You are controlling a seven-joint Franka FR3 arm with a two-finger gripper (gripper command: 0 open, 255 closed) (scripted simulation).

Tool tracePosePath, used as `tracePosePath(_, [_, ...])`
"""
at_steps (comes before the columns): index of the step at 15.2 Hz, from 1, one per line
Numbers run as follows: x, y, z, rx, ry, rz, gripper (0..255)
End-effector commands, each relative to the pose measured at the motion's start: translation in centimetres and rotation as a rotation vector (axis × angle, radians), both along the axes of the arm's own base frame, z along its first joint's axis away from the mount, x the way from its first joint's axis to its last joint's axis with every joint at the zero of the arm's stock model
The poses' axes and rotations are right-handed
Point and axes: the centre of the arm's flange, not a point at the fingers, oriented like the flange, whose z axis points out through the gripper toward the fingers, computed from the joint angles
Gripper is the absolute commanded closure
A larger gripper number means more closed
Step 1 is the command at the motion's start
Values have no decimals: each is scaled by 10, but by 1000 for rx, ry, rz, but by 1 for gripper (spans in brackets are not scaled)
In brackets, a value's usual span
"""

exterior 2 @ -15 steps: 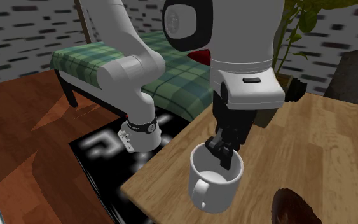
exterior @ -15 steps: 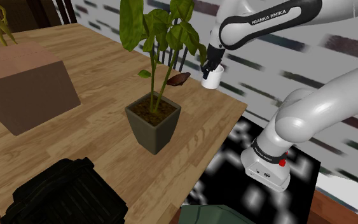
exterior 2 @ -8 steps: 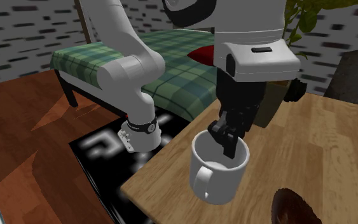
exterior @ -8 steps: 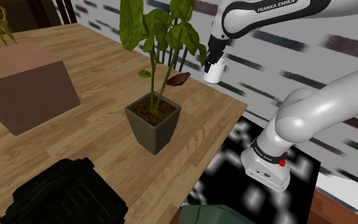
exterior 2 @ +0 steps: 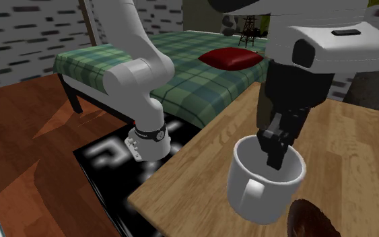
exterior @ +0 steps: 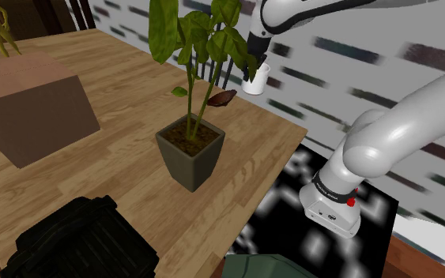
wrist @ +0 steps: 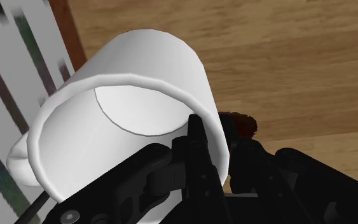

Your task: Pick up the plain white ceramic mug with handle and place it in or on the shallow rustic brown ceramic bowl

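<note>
You had the all-black two-finger gripper (exterior 2: 275, 151) clamped on the rim of the plain white mug with a handle (exterior 2: 262, 188). One finger (wrist: 193, 137) reached down inside the cup and the other pressed the outer wall, so the jaws stood narrow with only the mug's wall between them. The mug hung from that grip clear of the light wooden table (exterior 2: 356, 148), close to the table's edge. In the wrist view it sat tilted, its open mouth towards the camera and its handle on the side away from the fingers.

The shallow brown bowl (exterior: 223, 97) lay on the table. In the shoulder view it was below the mug and to its left, behind the stems of the leafy green plant (exterior: 201, 39) in its dark square pot (exterior: 190, 154). In the second exterior view the bowl's rim showed at the bottom edge, just right of the mug and apart from it. Mug and bowl were near each other but not touching.

A plain brown box (exterior: 27, 110) stood on the table at the shoulder view's left, well apart from the mug. Beyond the table in the second exterior view were a green plaid bed (exterior 2: 147, 60) and a red cushion (exterior 2: 233, 57) on it.
</note>
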Motion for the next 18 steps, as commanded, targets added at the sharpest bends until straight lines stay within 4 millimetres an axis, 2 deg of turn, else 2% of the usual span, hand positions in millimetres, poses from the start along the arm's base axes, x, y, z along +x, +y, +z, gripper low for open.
tracePosePath(1, [26, 7, 5, 0, -1, 0, 255])
tracePosePath(6, [89, 25, 14, 0, -1, 0, 255])
tracePosePath(7, [107, 30, 17, 0, -1, 0, 255])
tracePosePath(18, [107, 30, -41, 0, -1, 0, 255])
